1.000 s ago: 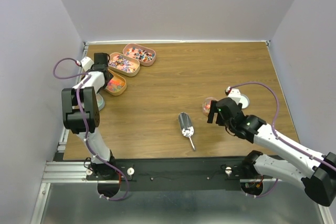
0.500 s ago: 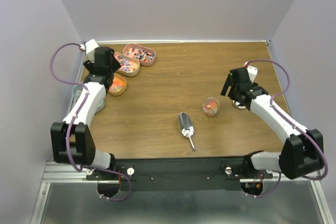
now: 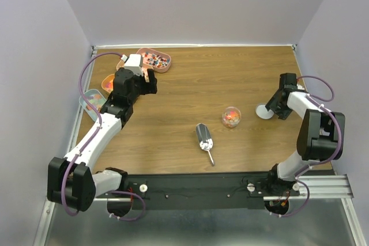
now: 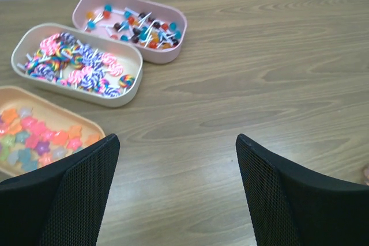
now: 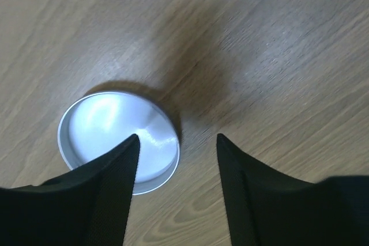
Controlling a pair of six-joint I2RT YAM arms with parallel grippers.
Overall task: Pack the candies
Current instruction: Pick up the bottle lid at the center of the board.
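Note:
The candies (image 4: pixel 36 135) are small orange, pink and pastel sweets in a shallow orange tin (image 4: pixel 86 124) at the lower left of the left wrist view. More candies fill a small clear jar (image 3: pixel 230 117) standing alone mid-table. My left gripper (image 3: pixel 150 80) is open and empty above bare wood just right of the tins; in its wrist view it (image 4: pixel 177 140) holds nothing. My right gripper (image 3: pixel 276 106) is open and empty at the right. In its wrist view it (image 5: pixel 177 137) hovers at the right rim of a round silver lid (image 5: pixel 109 129).
A cream tin of swirl lollipops (image 4: pixel 78 64) and a pink tin of small lollipops (image 4: pixel 130 24) lie behind the orange tin. A silver scoop (image 3: pixel 204 137) lies front of centre. A clear tub of sweets (image 3: pixel 92 99) sits at the left edge. The lid (image 3: pixel 264 112) lies right of the jar.
My left gripper swung from over the tins to their right side. My right gripper left the jar's side and moved far right, ending over the silver lid. The jar stayed put.

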